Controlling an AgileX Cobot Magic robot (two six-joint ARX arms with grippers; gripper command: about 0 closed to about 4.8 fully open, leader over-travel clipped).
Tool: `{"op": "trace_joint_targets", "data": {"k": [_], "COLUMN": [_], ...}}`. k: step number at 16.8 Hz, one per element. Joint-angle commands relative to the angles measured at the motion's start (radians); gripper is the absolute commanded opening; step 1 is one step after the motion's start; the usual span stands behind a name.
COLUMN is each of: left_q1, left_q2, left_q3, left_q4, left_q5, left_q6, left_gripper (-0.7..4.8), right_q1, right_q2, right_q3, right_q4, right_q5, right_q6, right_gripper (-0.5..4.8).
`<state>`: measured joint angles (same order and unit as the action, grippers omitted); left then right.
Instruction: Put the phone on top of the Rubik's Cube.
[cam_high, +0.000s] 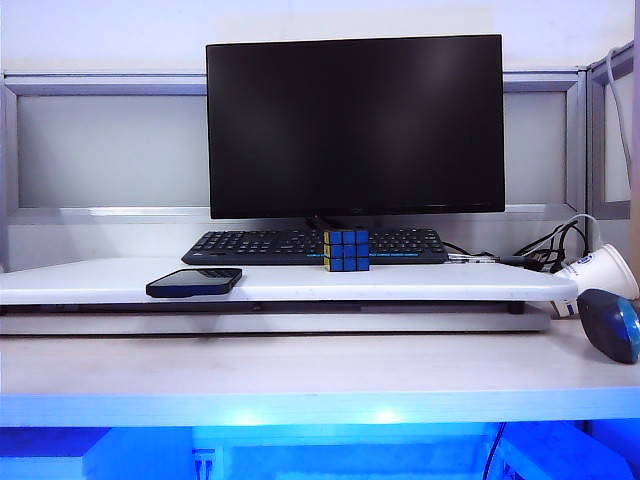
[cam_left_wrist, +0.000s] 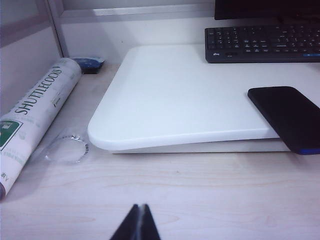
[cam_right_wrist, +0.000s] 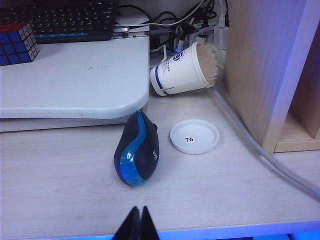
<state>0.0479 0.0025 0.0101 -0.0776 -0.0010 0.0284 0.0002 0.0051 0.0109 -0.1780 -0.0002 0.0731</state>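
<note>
1. Nothing is begun, by my reading: the phone (cam_high: 194, 282) lies flat near the front edge of the white riser (cam_high: 90, 282), toward its left end, and the cube (cam_high: 346, 250) stands further right on the same riser, just in front of the keyboard (cam_high: 314, 246). The two are well apart.

2. The left tool (cam_left_wrist: 138, 220) hangs low over the table's (cam_high: 300, 375) front part with its fingers pressed together, holding nothing. The right tool (cam_right_wrist: 137, 222) is likewise pressed together and empty, above the table just short of the mouse (cam_right_wrist: 136, 150).

3. The next move is probably the right tool's, to spread; the phone itself probably falls to the left tool, being nearer: spread, reach over the riser's edge, and take the thin phone by its long sides. That is awkward, since it lies flat.

4. The left wrist view alone shows a shuttlecock tube (cam_left_wrist: 35, 110) by the table's left edge; the cube is absent there. The right wrist view shows a white lid (cam_right_wrist: 194, 136) and a tipped paper cup (cam_right_wrist: 182, 75); it catches the cube at its margin but not the phone. Neither tool appears in the exterior view.
</note>
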Motion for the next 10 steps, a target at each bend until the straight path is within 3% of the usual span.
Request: {"op": "trace_joint_targets", "data": {"k": [1, 6, 10], "left_q1": [0.002, 0.002, 0.002], "left_q2": [0.000, 0.000, 0.000], "left_q3": [0.001, 0.001, 0.001], "left_q4": [0.012, 0.012, 0.012], "left_q5": [0.005, 0.016, 0.172], "left_q6": [-0.003, -0.004, -0.012], "left_gripper": [-0.02, -0.02, -0.02], "right_q1": [0.000, 0.000, 0.001], "right_q2": [-0.001, -0.001, -0.001], "right_q3": [-0.008, -0.008, -0.008], "right_q4": [0.014, 0.014, 0.041], "right_q5": [-0.002, -0.012, -0.135], "right_q6": [-0.002, -0.002, 0.007], "right_gripper": [0.09, 0.09, 0.12]}}
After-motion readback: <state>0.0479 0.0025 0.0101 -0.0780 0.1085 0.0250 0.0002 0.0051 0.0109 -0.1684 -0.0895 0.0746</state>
